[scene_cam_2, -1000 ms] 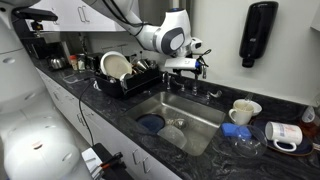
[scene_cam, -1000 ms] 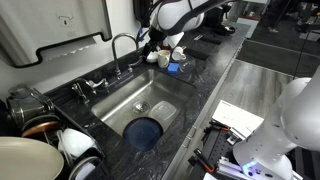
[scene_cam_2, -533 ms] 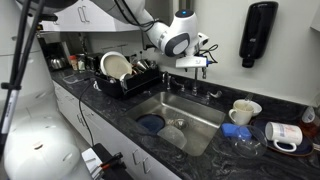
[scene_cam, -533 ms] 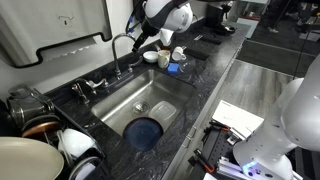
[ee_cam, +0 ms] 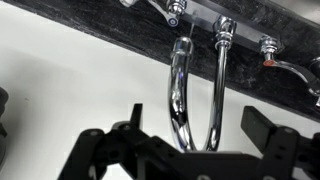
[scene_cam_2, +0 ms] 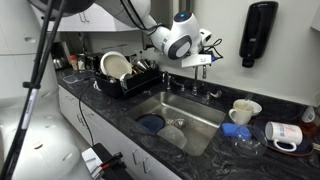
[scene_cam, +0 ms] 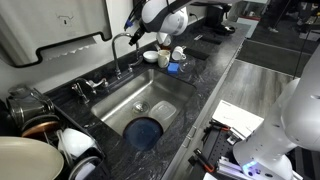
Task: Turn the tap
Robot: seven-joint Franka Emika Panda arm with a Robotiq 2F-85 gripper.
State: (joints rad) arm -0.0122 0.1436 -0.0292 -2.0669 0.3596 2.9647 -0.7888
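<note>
The tap (ee_cam: 179,100) is a slim chrome gooseneck; in the wrist view its arch fills the middle, rising from the black counter behind the sink. My gripper (ee_cam: 200,125) is open, with one finger (ee_cam: 133,118) to each side of the arch and not touching it. In an exterior view the tap (scene_cam: 120,45) stands at the sink's back edge with the gripper (scene_cam: 141,37) right at its spout end. In an exterior view the gripper (scene_cam_2: 205,63) hovers over the back of the sink; the tap is in view just below it.
A steel sink (scene_cam: 165,100) holds a blue dish (scene_cam: 145,132). Short lever handles (ee_cam: 172,10) flank the tap. Cups and a bowl (scene_cam: 170,55) stand beside the sink. A dish rack (scene_cam_2: 125,75) with plates and a wall soap dispenser (scene_cam_2: 258,33) are nearby.
My gripper has moved along the back of the sink toward the tap and a little upward, and now straddles the arch. It stays open.
</note>
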